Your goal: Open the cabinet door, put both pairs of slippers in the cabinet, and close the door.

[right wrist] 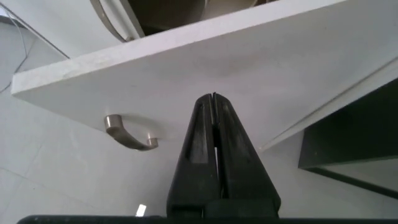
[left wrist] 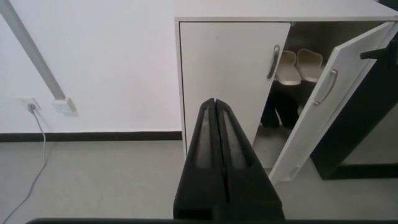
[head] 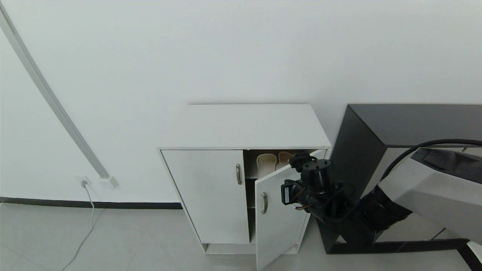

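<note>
The white cabinet (head: 244, 126) stands against the wall with its left door (head: 205, 195) closed and its right door (head: 278, 222) swung partly open. A beige pair of slippers (head: 266, 162) lies on the upper shelf, and a dark pair (left wrist: 280, 112) sits on the shelf below. My right gripper (right wrist: 214, 96) is shut, its tips against the right door's outer face, a little away from the metal handle (right wrist: 130, 134). My left gripper (left wrist: 215, 101) is shut and empty, held back from the cabinet front above the floor.
A black cabinet (head: 376, 128) stands right beside the white one, close behind my right arm. A wall socket with a grey cable (head: 84, 183) and a slanted trunking strip (head: 49, 94) are at the left. Grey floor tiles lie open in front.
</note>
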Robot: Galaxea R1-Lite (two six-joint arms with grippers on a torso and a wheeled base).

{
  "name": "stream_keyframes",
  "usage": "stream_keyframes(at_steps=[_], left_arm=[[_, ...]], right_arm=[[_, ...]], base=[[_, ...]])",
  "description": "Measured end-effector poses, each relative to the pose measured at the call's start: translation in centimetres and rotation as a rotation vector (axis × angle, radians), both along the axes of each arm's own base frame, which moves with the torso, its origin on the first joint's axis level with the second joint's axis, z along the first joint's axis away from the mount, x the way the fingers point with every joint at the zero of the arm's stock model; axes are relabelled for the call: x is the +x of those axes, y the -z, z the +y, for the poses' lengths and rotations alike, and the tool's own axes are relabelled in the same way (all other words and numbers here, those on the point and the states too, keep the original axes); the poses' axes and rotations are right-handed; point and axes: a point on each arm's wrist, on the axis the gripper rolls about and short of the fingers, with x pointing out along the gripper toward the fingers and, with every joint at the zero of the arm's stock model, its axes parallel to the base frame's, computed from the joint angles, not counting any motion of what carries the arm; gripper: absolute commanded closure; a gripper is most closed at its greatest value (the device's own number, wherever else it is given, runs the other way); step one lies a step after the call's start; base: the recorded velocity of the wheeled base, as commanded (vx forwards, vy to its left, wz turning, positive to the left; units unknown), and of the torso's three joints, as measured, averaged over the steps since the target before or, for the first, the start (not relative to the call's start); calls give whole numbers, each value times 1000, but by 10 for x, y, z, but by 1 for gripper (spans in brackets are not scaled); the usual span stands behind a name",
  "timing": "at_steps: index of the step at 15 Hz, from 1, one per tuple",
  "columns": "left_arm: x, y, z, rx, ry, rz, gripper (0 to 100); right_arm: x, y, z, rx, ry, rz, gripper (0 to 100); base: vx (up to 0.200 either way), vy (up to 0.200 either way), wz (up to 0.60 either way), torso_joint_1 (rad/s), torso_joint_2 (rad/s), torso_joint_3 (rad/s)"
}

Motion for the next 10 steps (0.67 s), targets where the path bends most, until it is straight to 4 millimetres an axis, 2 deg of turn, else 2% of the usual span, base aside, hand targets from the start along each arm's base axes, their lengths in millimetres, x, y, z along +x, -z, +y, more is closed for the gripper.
stream_keyframes(at_steps=[10], left_arm=[[0,0,0,0,0,0,100]], right_arm=[[32,14,10,8,27,-16,100]], base=[[0,0,0,0,0,0]])
